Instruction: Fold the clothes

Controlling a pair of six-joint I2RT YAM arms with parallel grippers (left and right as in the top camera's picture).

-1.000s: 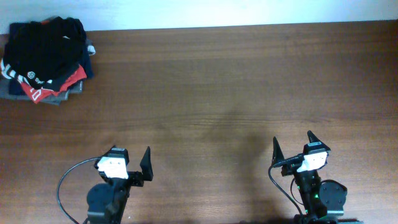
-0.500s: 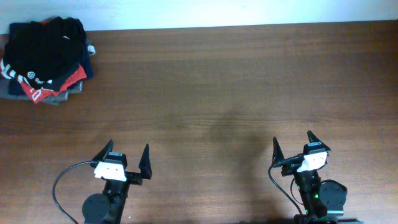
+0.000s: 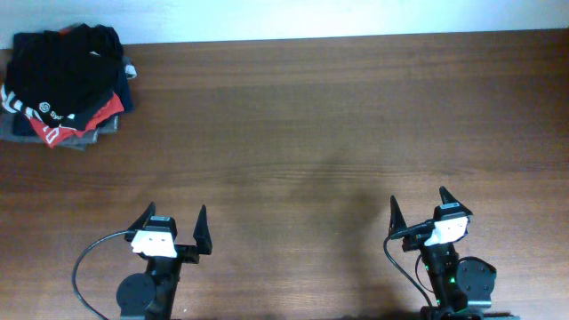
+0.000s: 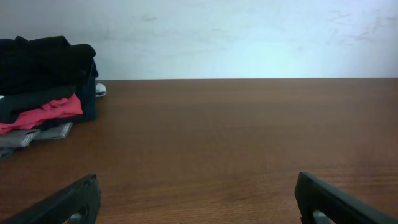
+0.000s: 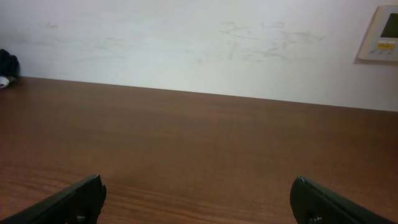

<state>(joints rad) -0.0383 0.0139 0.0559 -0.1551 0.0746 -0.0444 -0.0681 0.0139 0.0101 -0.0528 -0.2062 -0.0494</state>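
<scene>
My left jaws stand wide open and hold nothing, at the near edge of the brown wooden table, on its left side. My right jaws are spread just as wide and are empty too, at the near edge on the right, well apart from the left pair. In each wrist view only the dark tips of my fingers show at the bottom corners, with wood grain between them.

The black T-shirt of thin soft fabric lies crumpled on top of a pile of clothes in the far left corner of the table, well away from both pairs of jaws. A small white round logo with tiny white lettering shows on black cloth at the pile's near edge. Lower in the pile lie a red folded garment and a grey folded garment. From my left wrist the pile sits far off to the left, before the white wall. From my right wrist a beige wall panel hangs at the upper right.
</scene>
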